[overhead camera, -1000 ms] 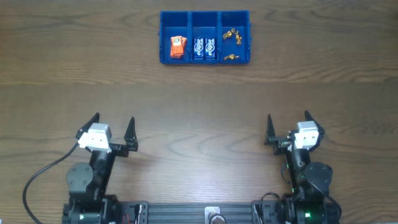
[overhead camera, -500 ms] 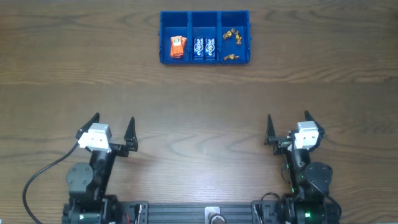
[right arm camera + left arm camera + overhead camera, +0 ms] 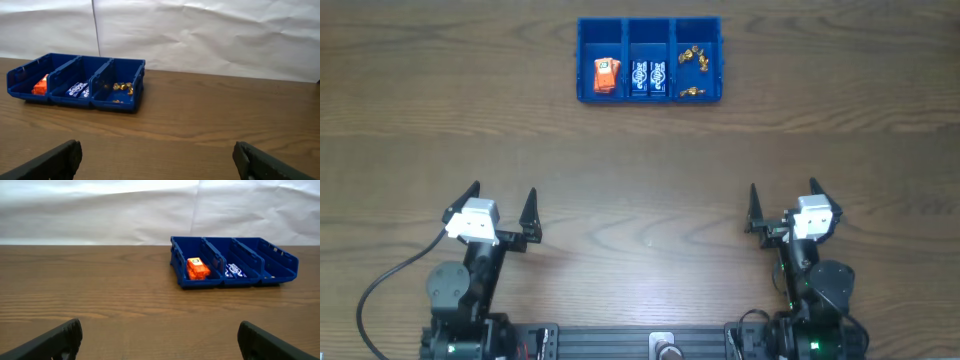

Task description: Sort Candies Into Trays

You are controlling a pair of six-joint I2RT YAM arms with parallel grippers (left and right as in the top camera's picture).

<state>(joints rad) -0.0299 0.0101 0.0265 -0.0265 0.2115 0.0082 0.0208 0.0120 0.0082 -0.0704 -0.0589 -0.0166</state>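
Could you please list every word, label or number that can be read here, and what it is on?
Orange candy: pale label, too blurred to read.
Blue candies: white print, too small to read.
Gold candies, tray: no print visible.

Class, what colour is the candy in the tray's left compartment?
Orange candy, clearest in the left wrist view.

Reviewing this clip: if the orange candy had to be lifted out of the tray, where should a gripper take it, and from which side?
Probably from straight above, pinching the orange candy across its narrower width, near mid-length. It lies lengthwise in an end compartment of the blue tray, whose walls block any sideways approach, leaving only the gaps beside it to reach into.
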